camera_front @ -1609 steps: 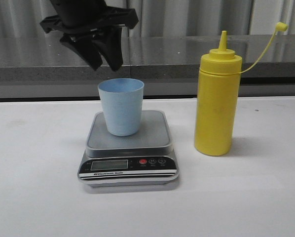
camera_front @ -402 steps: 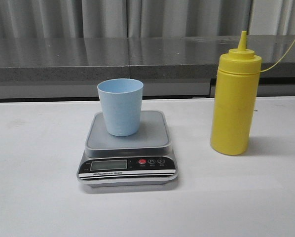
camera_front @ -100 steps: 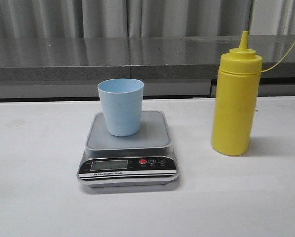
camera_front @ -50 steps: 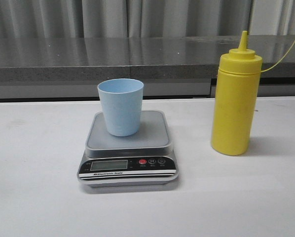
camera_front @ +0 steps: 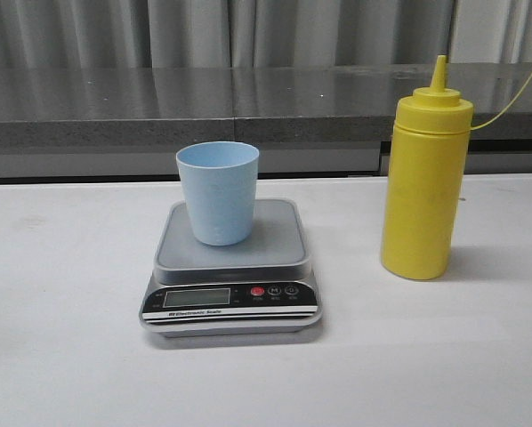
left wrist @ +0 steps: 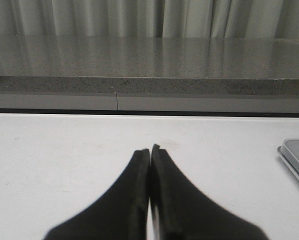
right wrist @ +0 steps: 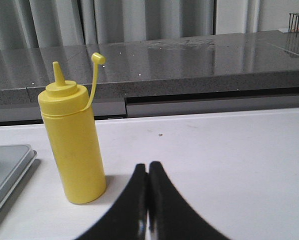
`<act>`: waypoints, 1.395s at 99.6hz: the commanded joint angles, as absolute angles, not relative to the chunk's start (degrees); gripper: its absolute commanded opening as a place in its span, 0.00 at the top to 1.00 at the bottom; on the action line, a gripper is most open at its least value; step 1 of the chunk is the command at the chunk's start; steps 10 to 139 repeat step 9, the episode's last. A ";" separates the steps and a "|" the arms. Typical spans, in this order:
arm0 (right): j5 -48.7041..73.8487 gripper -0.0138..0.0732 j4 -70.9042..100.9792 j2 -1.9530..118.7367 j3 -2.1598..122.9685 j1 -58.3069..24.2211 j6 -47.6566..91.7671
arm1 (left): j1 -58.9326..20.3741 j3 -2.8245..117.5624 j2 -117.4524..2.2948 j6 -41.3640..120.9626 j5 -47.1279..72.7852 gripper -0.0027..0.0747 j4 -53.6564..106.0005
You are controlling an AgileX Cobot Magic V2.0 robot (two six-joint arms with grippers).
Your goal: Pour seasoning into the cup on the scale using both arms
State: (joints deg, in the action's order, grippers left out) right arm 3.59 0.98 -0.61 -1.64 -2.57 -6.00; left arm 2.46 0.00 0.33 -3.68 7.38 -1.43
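Note:
The pale blue cup point(camera_front: 217, 191) stands upright on the grey platform of the scale point(camera_front: 270, 245) at the table's middle. The yellow seasoning bottle point(camera_front: 424, 173) stands upright on the table to the right of the scale, its cap hanging off its tether; it also shows in the right wrist view point(right wrist: 73, 140). Neither arm shows in the front view. My left gripper point(left wrist: 150, 150) is shut and empty, well above the table left of the scale, whose corner point(left wrist: 295, 156) shows. My right gripper point(right wrist: 148, 166) is shut and empty, right of the bottle and apart from it.
A dark grey stone ledge point(camera_front: 248, 98) runs along the back of the white table point(camera_front: 70, 338), with grey curtains behind it. The scale's corner point(right wrist: 7, 167) lies left of the bottle in the right wrist view.
Since 16 seconds ago the left gripper has left the space above the cup and the bottle stands further right. In the last second nothing has moved.

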 commanded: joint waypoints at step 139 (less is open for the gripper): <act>-0.91 0.92 0.73 -2.03 -0.74 -2.26 -5.91 | 2.61 -2.14 2.14 -3.65 2.46 0.99 -1.03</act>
